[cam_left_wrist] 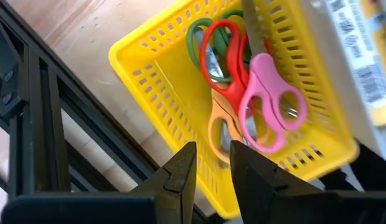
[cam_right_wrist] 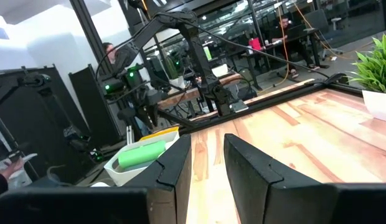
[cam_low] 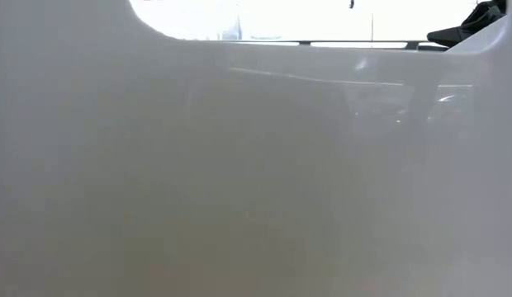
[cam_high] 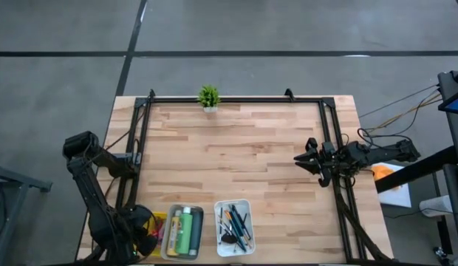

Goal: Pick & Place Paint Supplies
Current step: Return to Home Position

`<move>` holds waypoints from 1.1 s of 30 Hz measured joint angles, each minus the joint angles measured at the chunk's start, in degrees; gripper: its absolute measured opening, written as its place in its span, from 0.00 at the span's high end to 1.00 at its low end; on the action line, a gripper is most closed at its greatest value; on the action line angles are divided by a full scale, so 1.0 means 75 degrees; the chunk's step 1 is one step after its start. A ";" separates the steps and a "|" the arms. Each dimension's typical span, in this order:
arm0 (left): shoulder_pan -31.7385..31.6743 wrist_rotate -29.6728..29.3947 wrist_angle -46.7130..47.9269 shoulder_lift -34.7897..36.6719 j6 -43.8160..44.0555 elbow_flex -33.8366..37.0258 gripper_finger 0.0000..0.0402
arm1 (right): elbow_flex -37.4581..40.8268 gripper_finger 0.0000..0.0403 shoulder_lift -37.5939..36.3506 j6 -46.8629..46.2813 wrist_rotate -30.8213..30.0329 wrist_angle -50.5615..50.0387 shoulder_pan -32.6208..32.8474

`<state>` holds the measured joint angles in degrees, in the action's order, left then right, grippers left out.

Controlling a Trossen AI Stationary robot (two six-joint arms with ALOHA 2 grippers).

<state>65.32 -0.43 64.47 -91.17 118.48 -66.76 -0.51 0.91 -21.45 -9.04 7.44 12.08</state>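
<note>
My left gripper (cam_high: 140, 229) (cam_left_wrist: 213, 165) hangs at the table's near left corner over the yellow tray (cam_left_wrist: 137, 68) (cam_high: 156, 224). It is slightly open with nothing between the fingers. Pink scissors (cam_left_wrist: 268, 106), red scissors (cam_left_wrist: 221, 56), an orange pair (cam_left_wrist: 219, 124) and a green pair (cam_left_wrist: 196, 43) lie piled in that tray. A grey tray (cam_high: 183, 208) holds a green bottle (cam_high: 188, 229) and a yellow bottle (cam_high: 173, 230). A white tray (cam_high: 233, 203) holds dark brushes (cam_high: 236, 222). My right gripper (cam_high: 299, 157) (cam_right_wrist: 207, 158) waits at the right, slightly open and empty.
A small potted plant (cam_high: 208, 96) (cam_right_wrist: 373, 68) stands at the middle of the far edge. A black frame (cam_high: 236, 99) runs along the far, left and right sides. A pale surface close to the camera fills the low view. Bare wood lies between the trays and the plant.
</note>
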 joint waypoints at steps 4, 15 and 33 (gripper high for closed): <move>-0.0003 -0.0003 0.0154 0.0450 0.0301 0.0000 0.75 | 0.0000 0.77 0.0000 0.0000 0.0000 0.0000 0.0002; -0.0009 -0.1504 0.0401 0.1546 0.1510 0.0003 0.75 | 0.0000 0.77 0.0000 0.0000 0.0000 0.0000 0.0003; -0.2366 -0.5250 -0.0613 0.2086 -0.1522 0.0052 0.75 | 0.0000 0.77 0.0000 0.0000 0.0000 0.0000 0.0003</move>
<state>47.58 -39.80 59.87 -75.52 107.07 -66.37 -0.51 0.91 -21.45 -9.04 7.44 12.10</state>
